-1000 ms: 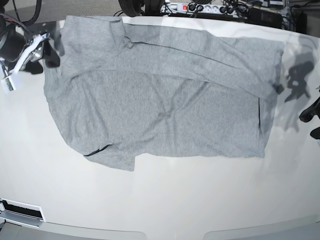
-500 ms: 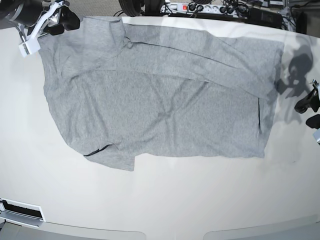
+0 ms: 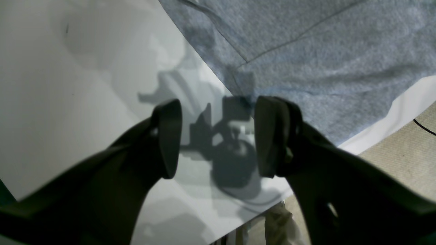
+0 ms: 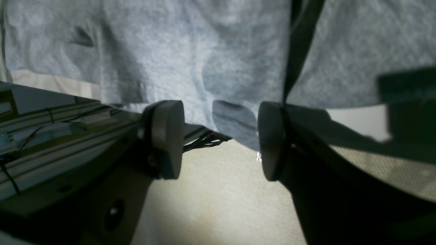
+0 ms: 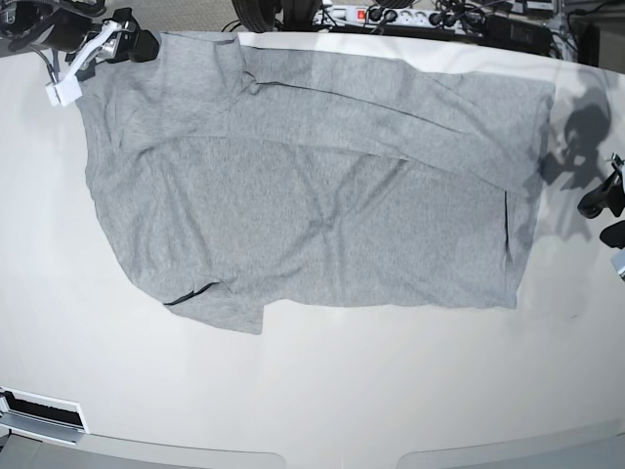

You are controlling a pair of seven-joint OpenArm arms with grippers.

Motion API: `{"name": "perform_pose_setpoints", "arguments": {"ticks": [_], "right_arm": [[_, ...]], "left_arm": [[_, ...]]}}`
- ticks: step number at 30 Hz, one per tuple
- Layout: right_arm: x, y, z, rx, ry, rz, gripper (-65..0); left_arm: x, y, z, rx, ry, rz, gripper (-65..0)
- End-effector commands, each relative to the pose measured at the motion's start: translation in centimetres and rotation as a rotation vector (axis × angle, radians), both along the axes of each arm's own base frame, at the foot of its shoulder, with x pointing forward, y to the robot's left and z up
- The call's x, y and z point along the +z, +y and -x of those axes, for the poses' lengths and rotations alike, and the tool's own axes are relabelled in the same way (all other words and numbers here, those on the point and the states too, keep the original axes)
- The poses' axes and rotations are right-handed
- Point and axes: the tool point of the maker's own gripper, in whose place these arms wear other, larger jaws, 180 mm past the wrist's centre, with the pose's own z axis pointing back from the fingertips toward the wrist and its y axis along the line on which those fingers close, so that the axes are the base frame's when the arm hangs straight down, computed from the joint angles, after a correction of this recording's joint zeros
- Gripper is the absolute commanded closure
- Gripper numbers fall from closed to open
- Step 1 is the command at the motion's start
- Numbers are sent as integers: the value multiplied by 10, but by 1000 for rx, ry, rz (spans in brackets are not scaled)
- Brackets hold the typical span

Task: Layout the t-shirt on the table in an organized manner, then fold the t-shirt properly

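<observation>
The grey t-shirt lies spread on the off-white table, plain side up, with no lettering showing. A fold runs across its far part and a small flap is turned over at the near left. My right gripper is open at the shirt's far left corner. In the right wrist view the gripper hovers above that corner of the shirt. My left gripper is open beside the shirt's right edge. In the left wrist view the gripper hovers over bare table, just short of the shirt's hem.
A power strip and cables lie beyond the table's far edge. Carpet floor shows past the edge. Dark shadows fall across the right wrist view. A metal fitting sits at the near left corner.
My right gripper moved from beside the shirt's left edge up to its far left corner. My left gripper stayed beside the shirt's right side.
</observation>
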Motion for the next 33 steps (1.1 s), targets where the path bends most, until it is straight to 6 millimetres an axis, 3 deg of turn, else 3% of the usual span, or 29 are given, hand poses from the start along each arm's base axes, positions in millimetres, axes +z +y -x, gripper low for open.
{"name": "perform_pose_setpoints", "arguments": {"ticks": [1,8,14,16,20,29,33], "right_arm": [[5,-3,-3,4,-22,0,-361],[5,-1,-5,6,-28,-5,-360],[-5,22,2,86,2,-15,-347],[-9,26,3,115,8,1,-280],[-7,30,-4,119,-9,-14,-8],[27,46,-4,219,-19,-105,0],[21,34,-1,240,2,-20,0]], "left_arm": [[15,5,-9,-7,-38,-22,-347],[16,5,-9,-7,-38,-20,-347],[16,5,-9,-7,-37,-18,-347],[16,5,-9,-7,-37,-18,-347],[15,5,-9,-6,-36,-20,-347],[15,6,-8,-6,-32,-26,-347],[15,6,-8,-5,-33,-26,-347]]}}
